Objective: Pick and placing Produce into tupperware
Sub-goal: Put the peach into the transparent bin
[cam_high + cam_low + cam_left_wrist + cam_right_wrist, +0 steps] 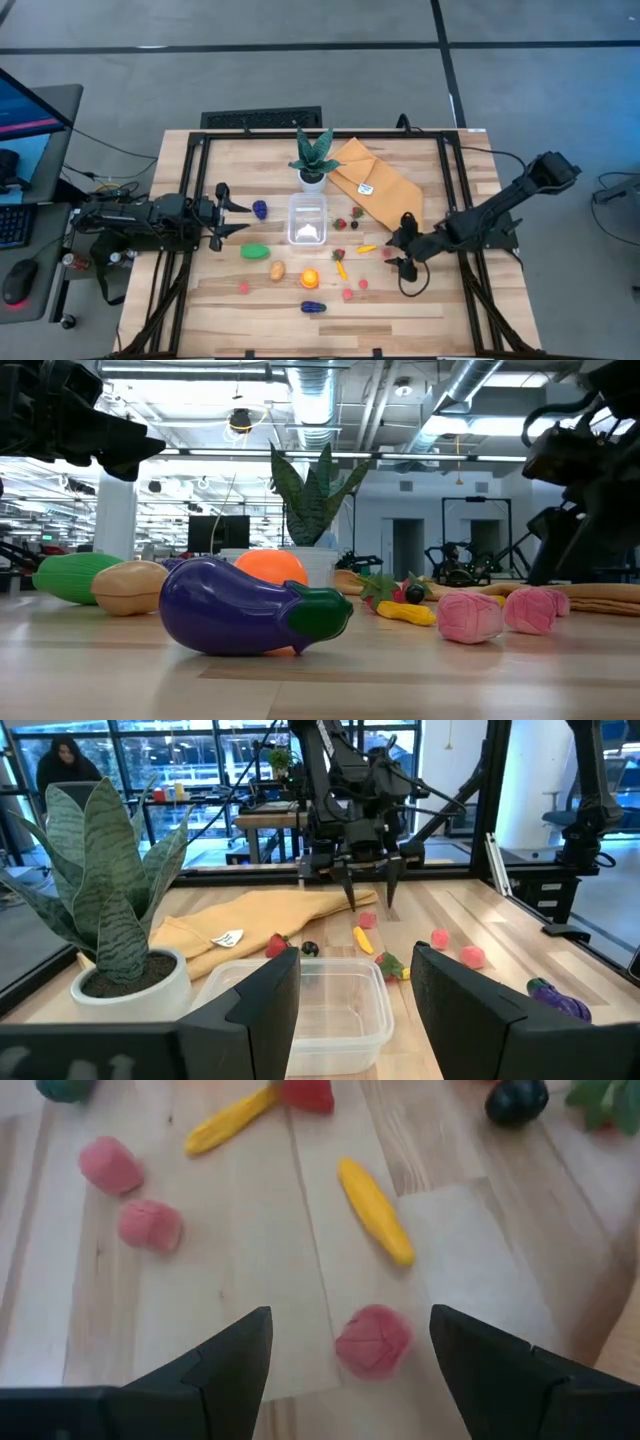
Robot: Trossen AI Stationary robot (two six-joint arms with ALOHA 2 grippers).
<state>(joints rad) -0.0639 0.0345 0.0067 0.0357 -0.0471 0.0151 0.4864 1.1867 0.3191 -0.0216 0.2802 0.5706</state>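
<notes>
Barely begun — tupperware point(307, 220) mid-table by the potted plant point(313, 160), apparently empty; produce scattered on the wood. Right gripper point(350, 1355), fingers apart, poised over a pink piece point(373, 1342). Left gripper point(232, 211) parted, empty, waiting beside the container.

No readable text, label or number anywhere.

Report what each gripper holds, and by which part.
Nothing is held. The right gripper hangs open over a pink piece; the left gripper is open, facing the tupperware.
</notes>
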